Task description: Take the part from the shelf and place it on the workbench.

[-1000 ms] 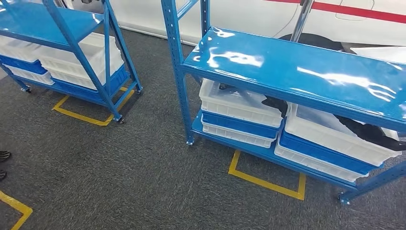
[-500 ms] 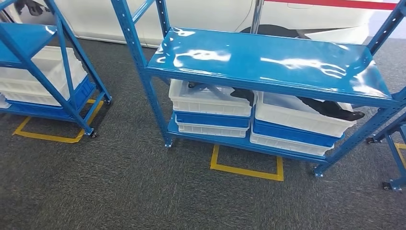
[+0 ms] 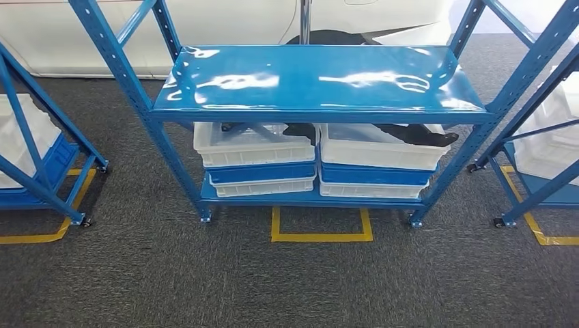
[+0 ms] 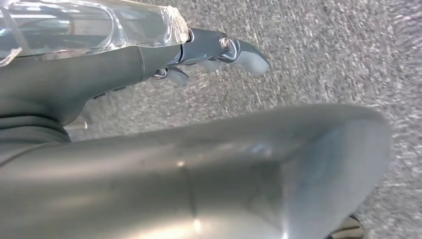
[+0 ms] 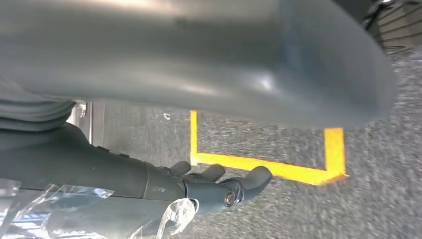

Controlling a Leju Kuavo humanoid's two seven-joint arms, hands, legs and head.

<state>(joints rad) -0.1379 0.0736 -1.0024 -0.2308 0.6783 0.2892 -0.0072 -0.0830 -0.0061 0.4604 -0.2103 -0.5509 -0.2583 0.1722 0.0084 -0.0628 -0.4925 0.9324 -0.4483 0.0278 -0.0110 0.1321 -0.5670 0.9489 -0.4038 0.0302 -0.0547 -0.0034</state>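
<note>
A blue metal shelf (image 3: pixel 314 82) stands straight ahead in the head view. On its lower level sit two stacks of white and blue bins (image 3: pixel 254 149). A black part (image 3: pixel 418 134) lies across the right-hand white bin (image 3: pixel 375 152), and another dark part (image 3: pixel 300 130) shows at the back of the left one. My left hand (image 4: pixel 209 50) hangs over grey carpet with its fingers loosely extended and nothing in it. My right hand (image 5: pixel 214 184) hangs the same way, holding nothing, above yellow floor tape (image 5: pixel 278 169).
A yellow tape square (image 3: pixel 321 236) marks the carpet in front of the shelf. More blue shelves with white bins stand at the left (image 3: pixel 34 157) and right (image 3: pixel 546 137). A white car body (image 3: pixel 225 20) is behind the shelf.
My view has swung round, so the shelf with the black parts now sits centred and square-on instead of off to the right. Both hands hold nothing.
</note>
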